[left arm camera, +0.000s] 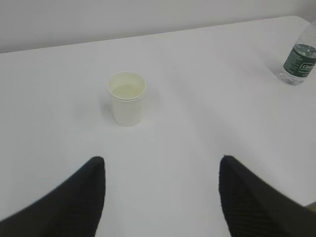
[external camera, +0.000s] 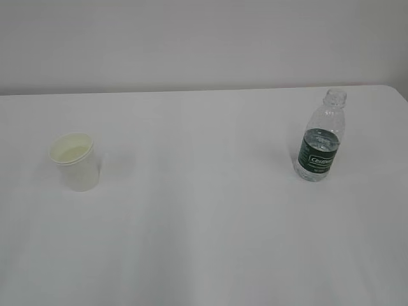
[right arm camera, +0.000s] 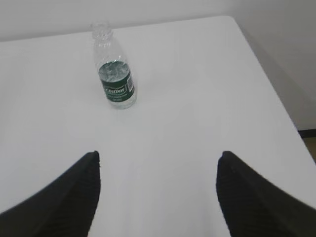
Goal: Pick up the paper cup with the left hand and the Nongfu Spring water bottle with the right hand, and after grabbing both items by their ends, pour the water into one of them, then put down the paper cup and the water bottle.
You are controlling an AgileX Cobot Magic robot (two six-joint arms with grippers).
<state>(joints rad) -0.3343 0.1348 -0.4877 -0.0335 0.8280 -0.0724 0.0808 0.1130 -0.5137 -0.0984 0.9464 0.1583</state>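
A plain white table (external camera: 204, 242) carries two things, well apart; the paper cup (external camera: 76, 161) stands upright toward its left; the water bottle (external camera: 320, 137), uncapped, stands upright toward its right, seemingly about half full.

Under me lies a white table (external camera: 210, 242), smooth and matte, filling most of what I see. Its far edge runs straight across the exterior view, and behind it rises a plain pale wall (external camera: 191, 38). From my right wrist I see the table's rounded far corner and its right edge, with a grey wall (right arm camera: 291, 74) beyond it and a small patch of brownish floor low at the right border.
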